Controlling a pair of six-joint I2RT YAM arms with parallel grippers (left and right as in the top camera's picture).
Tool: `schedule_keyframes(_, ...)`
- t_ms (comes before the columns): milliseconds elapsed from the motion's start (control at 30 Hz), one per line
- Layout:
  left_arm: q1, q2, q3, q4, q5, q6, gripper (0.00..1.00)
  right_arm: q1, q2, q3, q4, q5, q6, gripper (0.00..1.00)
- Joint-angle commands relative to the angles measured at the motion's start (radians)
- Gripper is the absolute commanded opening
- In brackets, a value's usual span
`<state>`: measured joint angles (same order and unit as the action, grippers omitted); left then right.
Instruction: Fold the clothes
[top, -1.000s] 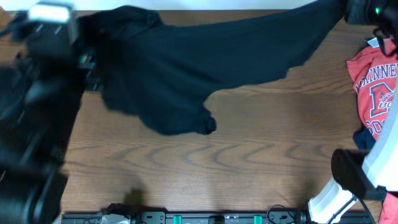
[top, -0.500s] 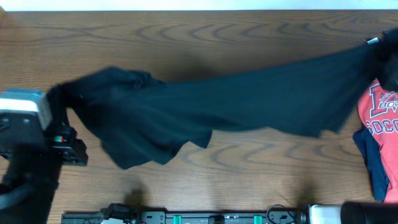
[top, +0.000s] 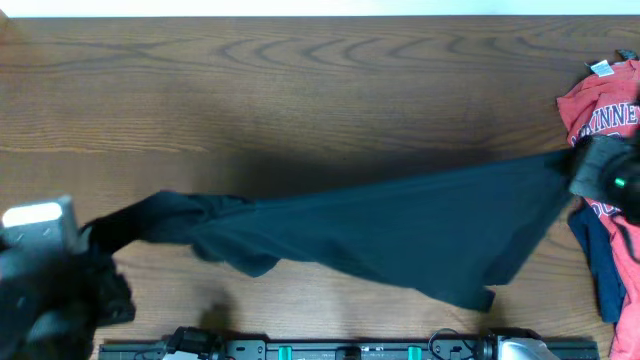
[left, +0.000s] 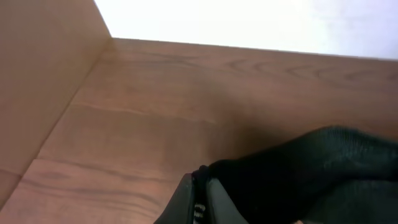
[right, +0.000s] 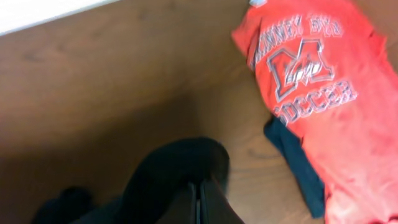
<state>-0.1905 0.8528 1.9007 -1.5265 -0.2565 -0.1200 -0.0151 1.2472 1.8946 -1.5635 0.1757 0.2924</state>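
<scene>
across the table (top: 300, 80), black t-shirt (top: 400, 230) lower, tauter than before

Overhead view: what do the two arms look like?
The left arm is a blurred black body carrying a white block; the right arm is dark grey with a small green light. Wrist views show dark, narrow jaws.

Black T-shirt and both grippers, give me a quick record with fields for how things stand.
black T-shirt: not folded, stretched in a long band across the table between the two grippers
left gripper: shut on one end of the black T-shirt
right gripper: shut on the other end
red T-shirt: lying at the table's right side, white lettering up
navy garment: partly under the red T-shirt
</scene>
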Motion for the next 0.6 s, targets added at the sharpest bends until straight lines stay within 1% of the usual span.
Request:
schedule_keyframes(0, 0.021, -0.032, 0.096, -0.057, -0.082, -0.073, 0.06, 0.003, -0.050, -0.129, 0.050, 0.062, 0.044, 0.01)
schedule_keyframes(167, 0.064, -0.032, 0.182, -0.162, -0.037, -0.143, 0.06, 0.003, -0.064, -0.278, 0.138, 0.031, 0.044, 0.01)
schedule_keyframes(333, 0.142, -0.039, 0.182, -0.163, 0.062, -0.143, 0.06, 0.003, -0.061, -0.363, 0.207, 0.022, 0.044, 0.01)
schedule_keyframes(467, 0.171, -0.028, 0.145, -0.145, 0.037, -0.144, 0.06, 0.003, -0.059, -0.384, 0.261, 0.022, 0.044, 0.01)
schedule_keyframes(567, 0.171, 0.006, 0.074, -0.132, 0.003, -0.144, 0.06, 0.003, -0.050, -0.384, 0.307, 0.022, 0.043, 0.01)
